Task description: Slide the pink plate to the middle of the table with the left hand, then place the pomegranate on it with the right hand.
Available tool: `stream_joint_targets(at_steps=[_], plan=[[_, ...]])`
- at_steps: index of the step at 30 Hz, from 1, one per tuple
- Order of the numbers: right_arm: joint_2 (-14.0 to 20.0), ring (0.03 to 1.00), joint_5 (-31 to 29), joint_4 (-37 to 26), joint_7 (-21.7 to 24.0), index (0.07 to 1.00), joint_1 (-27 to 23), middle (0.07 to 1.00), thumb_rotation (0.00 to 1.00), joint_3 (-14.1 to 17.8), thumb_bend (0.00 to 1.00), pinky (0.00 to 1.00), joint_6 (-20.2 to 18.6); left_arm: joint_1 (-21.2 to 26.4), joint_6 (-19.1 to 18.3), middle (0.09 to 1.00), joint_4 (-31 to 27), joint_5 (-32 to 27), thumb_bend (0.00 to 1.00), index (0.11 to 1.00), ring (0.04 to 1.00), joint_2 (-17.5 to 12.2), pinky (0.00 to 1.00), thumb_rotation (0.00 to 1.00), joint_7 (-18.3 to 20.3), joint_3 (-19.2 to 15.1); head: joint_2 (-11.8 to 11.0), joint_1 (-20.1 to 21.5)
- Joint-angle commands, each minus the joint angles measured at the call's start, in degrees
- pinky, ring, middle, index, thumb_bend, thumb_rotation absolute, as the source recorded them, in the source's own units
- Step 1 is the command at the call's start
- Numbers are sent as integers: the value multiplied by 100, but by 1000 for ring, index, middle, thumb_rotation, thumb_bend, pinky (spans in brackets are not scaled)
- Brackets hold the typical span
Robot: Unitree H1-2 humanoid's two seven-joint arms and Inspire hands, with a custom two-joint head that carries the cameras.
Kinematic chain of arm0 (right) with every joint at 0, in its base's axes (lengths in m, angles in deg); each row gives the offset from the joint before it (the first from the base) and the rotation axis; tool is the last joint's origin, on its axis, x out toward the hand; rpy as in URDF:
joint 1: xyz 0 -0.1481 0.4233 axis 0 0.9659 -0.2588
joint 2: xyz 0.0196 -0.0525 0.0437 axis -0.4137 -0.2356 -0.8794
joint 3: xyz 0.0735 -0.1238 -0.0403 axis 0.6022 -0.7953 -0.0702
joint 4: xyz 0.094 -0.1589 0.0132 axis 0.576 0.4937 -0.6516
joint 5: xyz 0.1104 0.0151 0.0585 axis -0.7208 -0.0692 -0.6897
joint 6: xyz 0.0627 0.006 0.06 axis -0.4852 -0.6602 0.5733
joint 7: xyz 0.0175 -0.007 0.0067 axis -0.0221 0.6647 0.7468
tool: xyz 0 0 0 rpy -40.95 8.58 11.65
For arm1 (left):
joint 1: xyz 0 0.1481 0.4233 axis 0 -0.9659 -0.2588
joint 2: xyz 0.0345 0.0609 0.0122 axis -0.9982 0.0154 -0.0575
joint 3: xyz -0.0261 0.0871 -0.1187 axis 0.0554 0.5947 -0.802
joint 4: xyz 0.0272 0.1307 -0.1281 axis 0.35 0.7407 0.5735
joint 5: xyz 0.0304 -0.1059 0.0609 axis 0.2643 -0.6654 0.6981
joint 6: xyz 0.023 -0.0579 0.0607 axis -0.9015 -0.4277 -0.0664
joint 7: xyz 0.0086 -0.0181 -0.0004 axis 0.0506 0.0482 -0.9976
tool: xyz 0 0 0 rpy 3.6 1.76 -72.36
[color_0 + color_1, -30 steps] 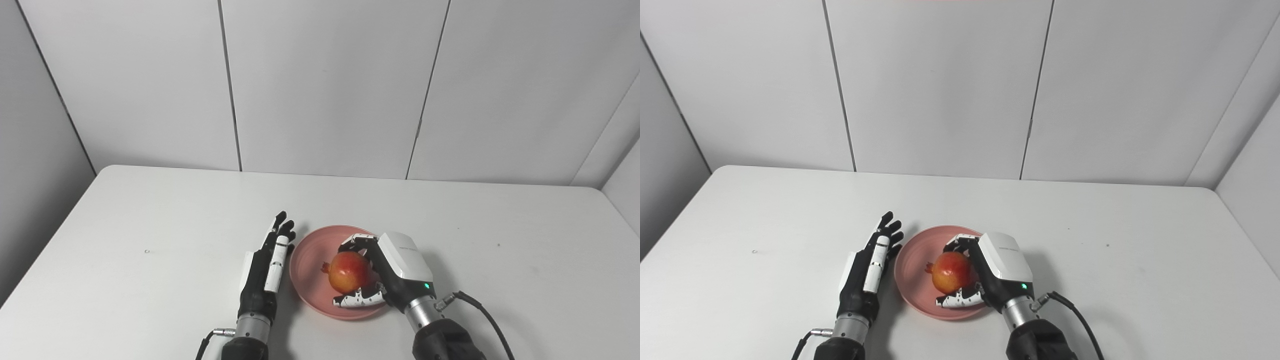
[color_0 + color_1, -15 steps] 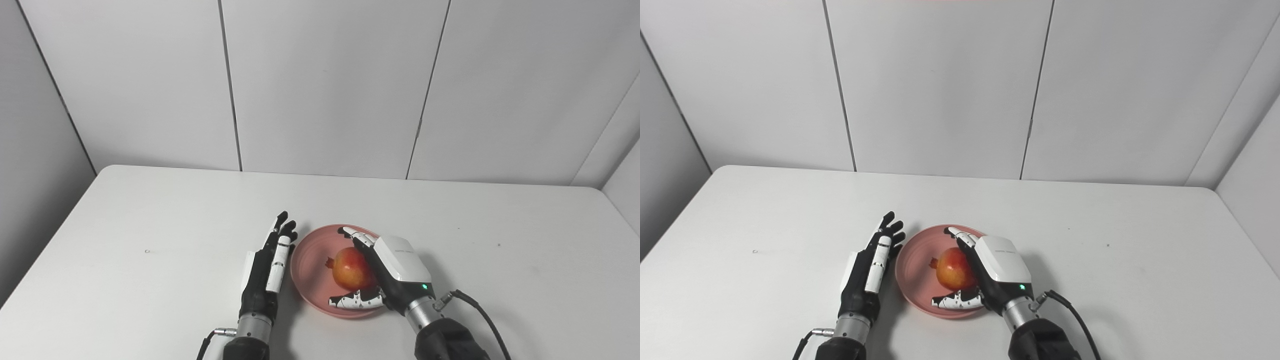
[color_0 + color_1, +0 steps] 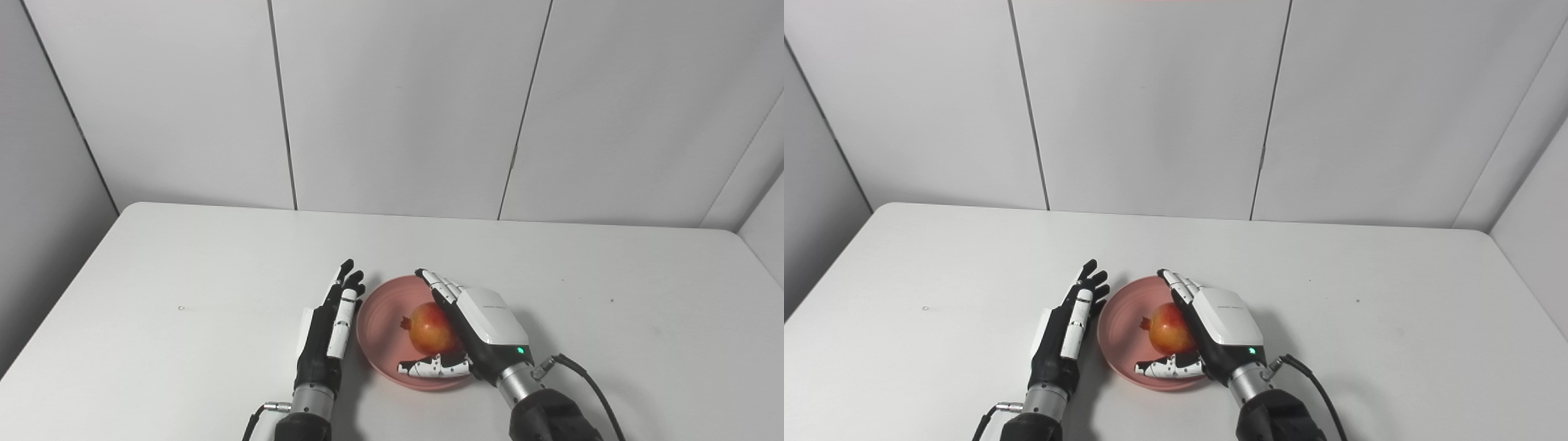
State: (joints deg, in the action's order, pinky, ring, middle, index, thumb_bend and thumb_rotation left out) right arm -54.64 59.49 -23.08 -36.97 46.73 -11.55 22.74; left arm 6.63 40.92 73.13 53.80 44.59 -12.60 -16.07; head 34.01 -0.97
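Right hand (image 3: 484, 324) fingers spread, cupping nothing; pomegranate (image 3: 430, 327) sits on pink plate (image 3: 380, 318) near table (image 3: 184, 257) front edge, just left of palm. Left hand (image 3: 327, 324) flat, fingers apart, beside plate's left rim.

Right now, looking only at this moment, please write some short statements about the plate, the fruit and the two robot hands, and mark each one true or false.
1. The pomegranate lies on the pink plate. True.
2. The right robot hand is closed tightly around the pomegranate. False: its fingers are stretched out and apart; it is open beside the fruit.
3. The left robot hand rests flat beside the plate's left edge. True.
4. The left robot hand holds the pomegranate. False: it holds nothing.
5. The plate stands at the far right corner of the white table. False: it is near the middle, toward the front.
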Motion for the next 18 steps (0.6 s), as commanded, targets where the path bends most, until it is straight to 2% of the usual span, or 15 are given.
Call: stream_joint_targets(at_steps=[1, 8, 11, 12, 14, 18], plan=[[18, 933, -95, -354, -45, 964, -146, 947, 511, 143, 917, 885, 149, 140, -17, 920, -91, 17, 435, 919, 899, 102, 877, 1000, 28, 73, -24, 6], [-76, 905, -594, -807, -150, 955, -60, 937, 525, 510, 933, 829, 227, 140, -13, 915, -86, 60, 448, 918, 893, 71, 874, 1000, 27, 77, -49, 42], [-156, 890, -938, -1110, -177, 948, 38, 939, 541, 781, 943, 800, 178, 137, 64, 916, -51, 16, 442, 915, 897, 88, 869, 1000, 21, 54, -54, 52], [-176, 877, -1040, -1168, -241, 933, 84, 925, 510, 881, 886, 783, 213, 134, 83, 919, -44, 8, 446, 915, 899, 88, 868, 1000, 24, 53, -58, 55], [-221, 879, -1200, -1225, -349, 930, 182, 923, 505, 1062, 862, 787, 253, 129, 61, 919, -59, 4, 446, 915, 897, 93, 867, 1000, 25, 52, -64, 56], [-376, 874, -1591, -1282, -495, 924, 395, 912, 594, 1442, 819, 783, 114, 126, 41, 920, -79, -66, 443, 917, 894, 103, 874, 1000, 46, 30, -62, 65]])
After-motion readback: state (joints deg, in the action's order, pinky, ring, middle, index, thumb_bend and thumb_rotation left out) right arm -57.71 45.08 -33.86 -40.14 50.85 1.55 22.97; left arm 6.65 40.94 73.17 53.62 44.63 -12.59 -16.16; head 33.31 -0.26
